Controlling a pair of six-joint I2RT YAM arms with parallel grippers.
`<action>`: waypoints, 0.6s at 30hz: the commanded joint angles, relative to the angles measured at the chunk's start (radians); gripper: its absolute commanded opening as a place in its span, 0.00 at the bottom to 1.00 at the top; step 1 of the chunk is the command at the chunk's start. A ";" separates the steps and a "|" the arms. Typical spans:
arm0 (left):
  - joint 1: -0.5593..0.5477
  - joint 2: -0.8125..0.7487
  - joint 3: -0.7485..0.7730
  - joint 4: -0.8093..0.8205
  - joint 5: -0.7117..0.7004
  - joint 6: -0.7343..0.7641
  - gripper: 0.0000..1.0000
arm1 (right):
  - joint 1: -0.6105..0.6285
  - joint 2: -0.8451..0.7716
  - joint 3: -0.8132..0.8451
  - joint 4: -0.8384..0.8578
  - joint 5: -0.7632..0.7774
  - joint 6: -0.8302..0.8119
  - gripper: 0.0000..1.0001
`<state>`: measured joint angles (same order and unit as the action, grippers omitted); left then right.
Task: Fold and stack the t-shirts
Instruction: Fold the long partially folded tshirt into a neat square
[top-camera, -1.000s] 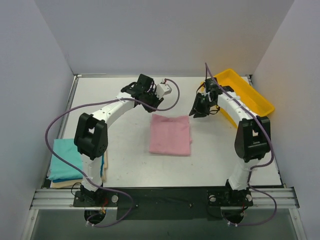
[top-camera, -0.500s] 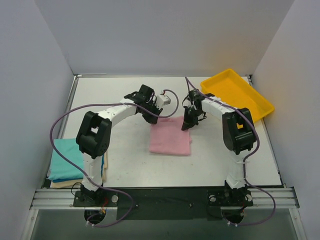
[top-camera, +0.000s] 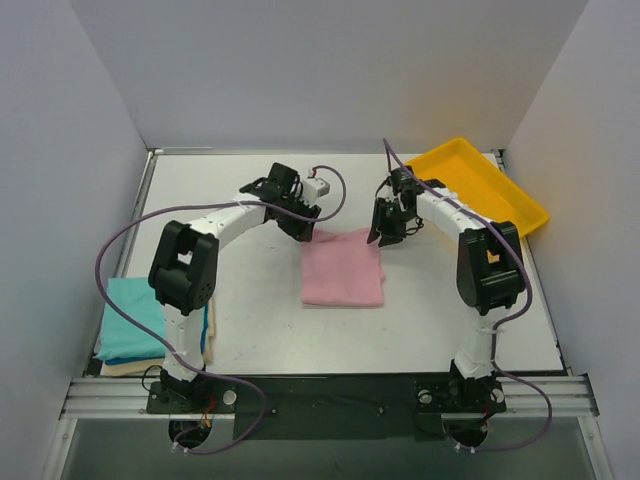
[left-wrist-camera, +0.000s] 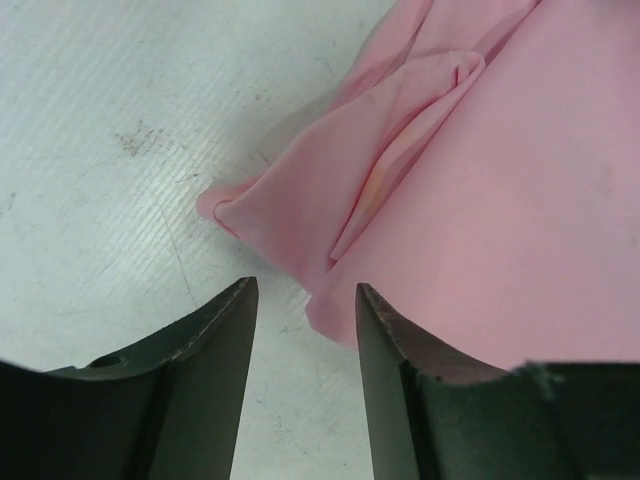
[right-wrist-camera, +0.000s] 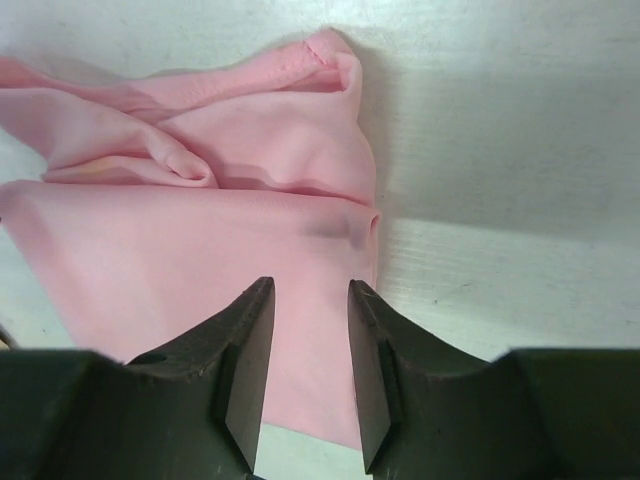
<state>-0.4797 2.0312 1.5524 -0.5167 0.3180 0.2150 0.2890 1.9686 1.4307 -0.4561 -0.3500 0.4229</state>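
Observation:
The light pink t-shirt (top-camera: 343, 268) lies folded into a rectangle at the middle of the table. My left gripper (top-camera: 303, 230) is open at its far left corner; in the left wrist view the pink cloth (left-wrist-camera: 480, 200) lies just past my left gripper (left-wrist-camera: 305, 300). My right gripper (top-camera: 379, 236) is open at the far right corner; in the right wrist view the pink shirt (right-wrist-camera: 200, 250) lies beneath my right gripper (right-wrist-camera: 310, 295). The teal t-shirt (top-camera: 130, 318) lies folded on the cream t-shirt (top-camera: 125, 368) at the near left.
A yellow plastic tray (top-camera: 480, 190) stands tilted at the far right, close behind my right arm. White walls enclose the table on three sides. The metal rail (top-camera: 330, 392) with the arm bases runs along the near edge.
Both grippers came in to the shirt's far corners. Since half a second ago they have drawn slightly back and the shirt's far edge has shifted a little.

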 joint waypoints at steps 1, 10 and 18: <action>0.015 -0.074 -0.018 0.060 0.049 -0.062 0.55 | -0.011 -0.044 0.014 0.000 0.040 -0.044 0.33; 0.039 -0.036 -0.040 0.007 0.090 -0.031 0.61 | -0.010 0.036 0.039 -0.029 0.025 -0.044 0.37; 0.046 0.020 -0.018 -0.017 0.056 -0.019 0.60 | -0.011 0.082 0.048 -0.033 -0.017 -0.026 0.23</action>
<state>-0.4442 2.0251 1.5074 -0.5087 0.3641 0.1806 0.2810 2.0411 1.4593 -0.4522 -0.3481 0.3916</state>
